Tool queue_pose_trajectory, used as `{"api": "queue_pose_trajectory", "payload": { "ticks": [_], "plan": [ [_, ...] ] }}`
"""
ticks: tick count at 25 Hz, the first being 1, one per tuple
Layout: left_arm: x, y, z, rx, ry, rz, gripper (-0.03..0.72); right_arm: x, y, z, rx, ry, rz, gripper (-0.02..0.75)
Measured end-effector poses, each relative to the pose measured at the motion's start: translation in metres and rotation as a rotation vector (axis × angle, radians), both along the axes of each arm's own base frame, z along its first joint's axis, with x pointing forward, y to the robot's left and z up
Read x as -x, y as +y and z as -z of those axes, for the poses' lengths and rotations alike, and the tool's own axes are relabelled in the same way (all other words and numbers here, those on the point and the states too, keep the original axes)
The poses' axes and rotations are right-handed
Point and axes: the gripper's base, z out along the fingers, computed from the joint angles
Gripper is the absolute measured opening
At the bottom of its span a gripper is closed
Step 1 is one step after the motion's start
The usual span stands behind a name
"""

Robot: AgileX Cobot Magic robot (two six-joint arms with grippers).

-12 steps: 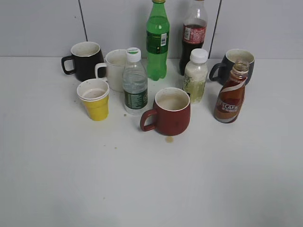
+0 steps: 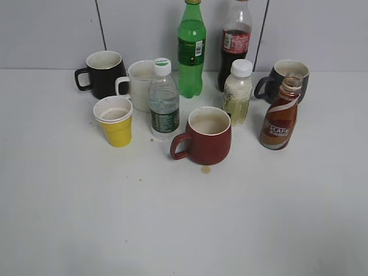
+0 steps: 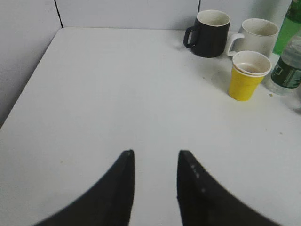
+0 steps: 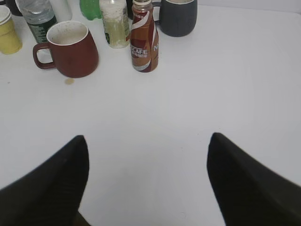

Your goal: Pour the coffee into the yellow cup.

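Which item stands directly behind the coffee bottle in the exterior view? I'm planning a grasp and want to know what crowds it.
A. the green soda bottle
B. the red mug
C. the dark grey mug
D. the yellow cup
C: the dark grey mug sits just behind the uncapped coffee bottle, at the right of the group.

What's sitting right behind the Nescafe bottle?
Directly behind the Nescafe bottle stands a dark grey mug, handle to its left. The bottle's neck covers part of the mug's front, so whether they touch cannot be told. The mug's inside bottom is hidden.
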Motion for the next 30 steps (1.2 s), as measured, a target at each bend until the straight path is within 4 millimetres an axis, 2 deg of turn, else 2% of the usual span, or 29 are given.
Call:
{"api": "queue_pose_trajectory", "payload": {
  "ticks": [30],
  "plan": [
    [0.0, -0.0002, 0.0, 0.002, 0.0, 0.001, 0.24, 0.0, 0.0, 0.0, 0.001, 0.0, 0.0, 0.587]
  ]
}}
